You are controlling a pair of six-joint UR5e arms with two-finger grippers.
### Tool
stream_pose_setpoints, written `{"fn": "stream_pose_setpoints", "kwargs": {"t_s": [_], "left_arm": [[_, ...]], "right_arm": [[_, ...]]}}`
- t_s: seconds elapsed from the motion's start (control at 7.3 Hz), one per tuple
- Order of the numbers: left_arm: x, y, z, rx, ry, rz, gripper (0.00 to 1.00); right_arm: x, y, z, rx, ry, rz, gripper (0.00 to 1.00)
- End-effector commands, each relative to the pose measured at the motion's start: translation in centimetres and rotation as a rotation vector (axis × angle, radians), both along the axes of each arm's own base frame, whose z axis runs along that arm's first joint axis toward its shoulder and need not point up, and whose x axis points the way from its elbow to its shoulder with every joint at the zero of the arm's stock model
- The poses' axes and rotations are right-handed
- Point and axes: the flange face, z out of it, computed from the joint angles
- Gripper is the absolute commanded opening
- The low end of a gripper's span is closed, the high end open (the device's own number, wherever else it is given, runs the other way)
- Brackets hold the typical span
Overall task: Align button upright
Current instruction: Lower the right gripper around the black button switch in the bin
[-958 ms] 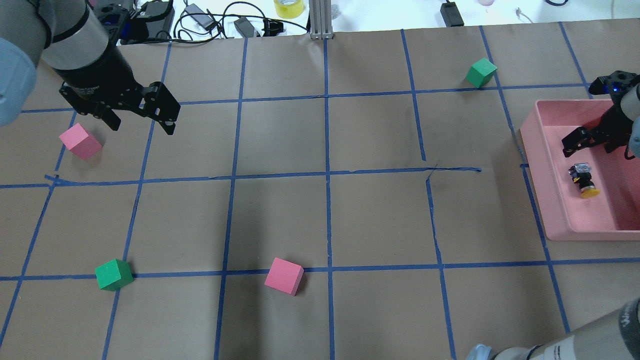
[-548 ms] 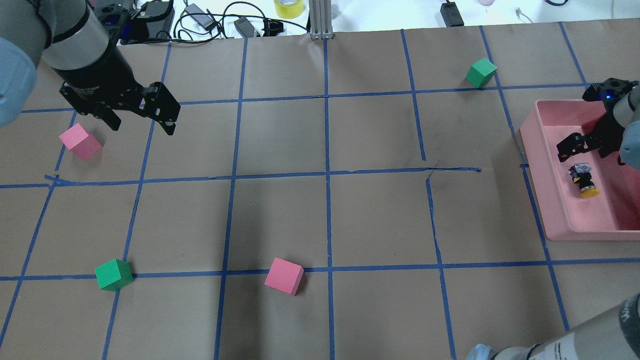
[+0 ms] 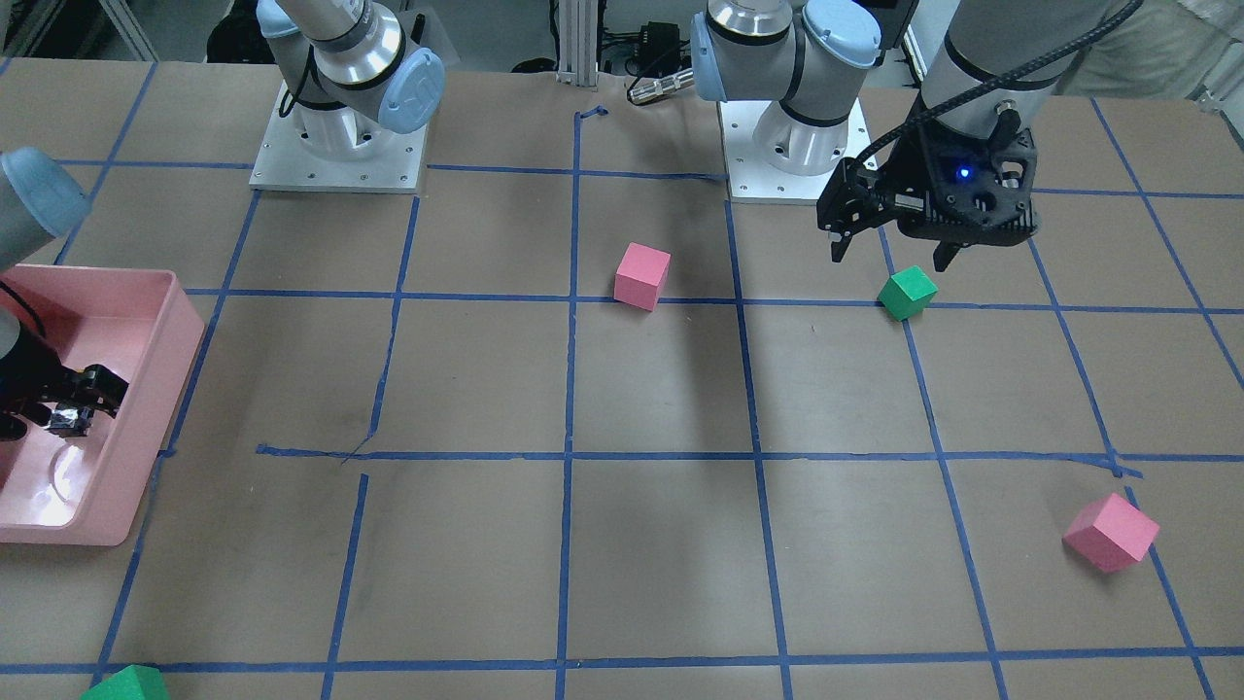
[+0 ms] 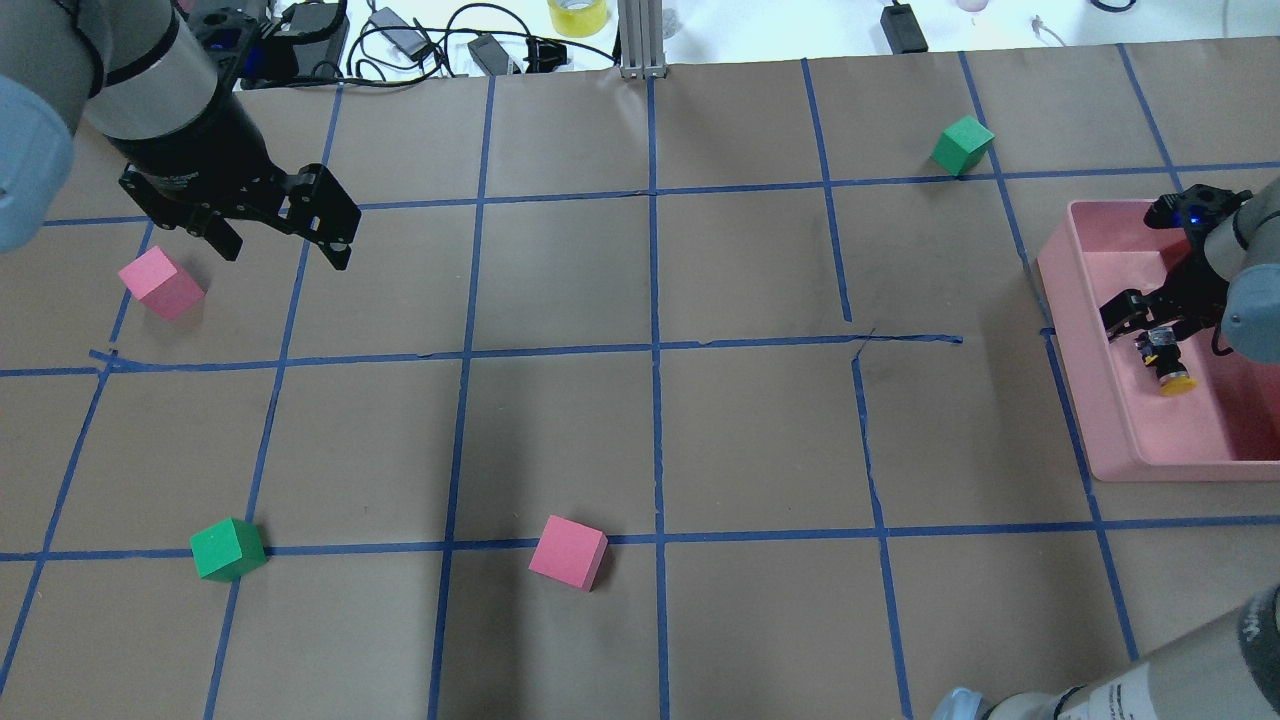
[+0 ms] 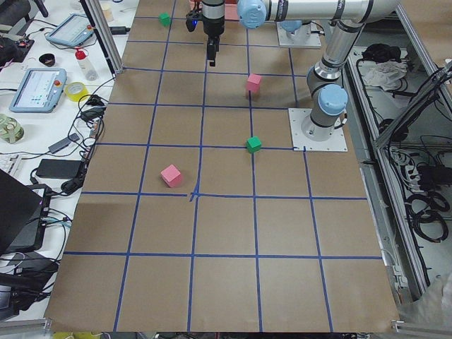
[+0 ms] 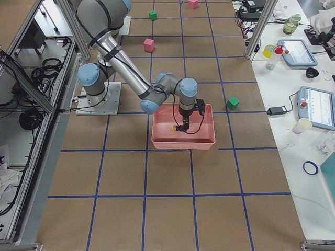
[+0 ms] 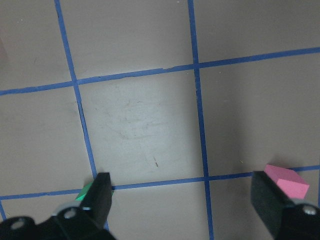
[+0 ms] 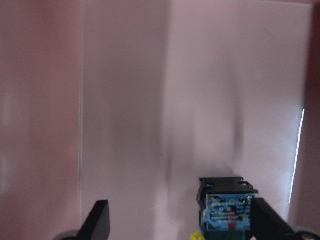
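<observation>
So the button [image 4: 1163, 360] is found lying on its side in the pink bin [image 4: 1075, 380] at the right, straddled by the right gripper [image 8: 180, 205], spread wide. The left gripper [image 7: 180, 176] is held wide too, far left.

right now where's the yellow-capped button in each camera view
Front-facing: button at far left, inside the pink tray, partly hidden.
Overhead: button at far right, lying on its side in the tray.
Exterior left: not in it.
Exterior right: button near centre, a yellow speck in the tray.
Left wrist: not in it.
Right wrist: button at the bottom edge, right of centre.
Shared landmark: the pink tray.
</observation>
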Motion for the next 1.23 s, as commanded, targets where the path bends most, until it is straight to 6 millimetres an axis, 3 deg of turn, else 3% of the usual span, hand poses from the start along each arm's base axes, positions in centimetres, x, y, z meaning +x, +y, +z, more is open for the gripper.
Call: {"fn": "stream_pose_setpoints", "kwargs": {"t_s": [0.0, 1.1], "left_arm": [[0.0, 0.0, -0.1, 0.000, 0.005, -0.001, 1.00], [-0.1, -0.4, -0.2, -0.005, 0.007, -0.001, 1.00]], "right_arm": [[0.1, 0.2, -0.1, 0.008, -0.004, 0.000, 1.00], [-0.4, 0.5, 1.9, 0.006, 0.003, -0.012, 1.00]]}}
